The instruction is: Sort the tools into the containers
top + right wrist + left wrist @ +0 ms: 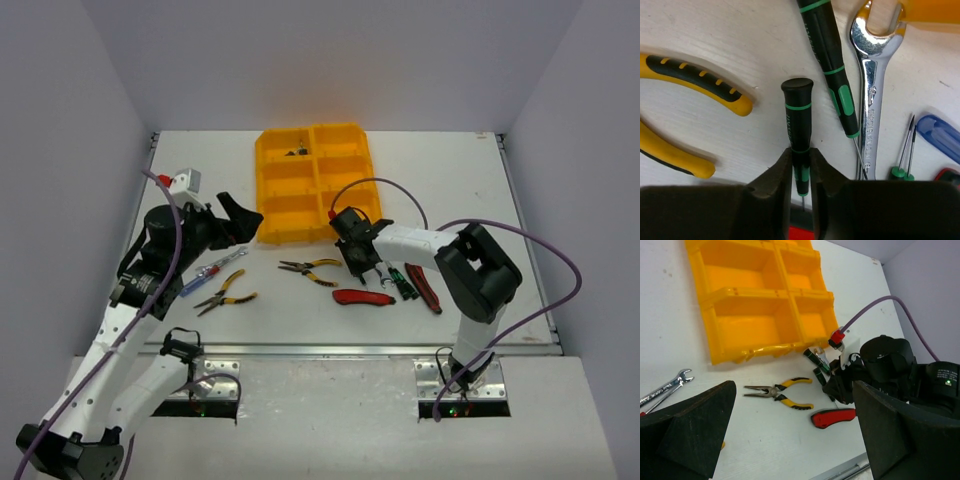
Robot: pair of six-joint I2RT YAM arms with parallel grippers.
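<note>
- right gripper (801,162): jaws pinching the lower handle of a green-banded black screwdriver (797,112), which lies on the table (450,180) just near of the tray. its tip is lost behind the finger bodies.
- top view: this gripper covers most of the screwdriver cluster, and only a few handle ends show beside it.
- left gripper (238,222): jaws spread wide, holding nothing, above the table by the tray's near-left corner.
- yellow-orange organiser tray (262,190): far centre of the table. small dark items (295,152) in one far compartment are too small to name.
- close neighbours: a second green screwdriver (832,60) and a silver wrench (872,100) lie just beside the held one, apart from it. yellow-black pliers (690,85) lie on the other side, cut off by the frame edge.
- red utility knife (362,297): near of the right gripper.
- open room: bare table right of the tray, out to the right edge.
- left side: second pliers (225,292) and red-blue screwdriver (205,272) near the left arm. wrenches (667,387) are cut off at the left wrist view's edge.
</note>
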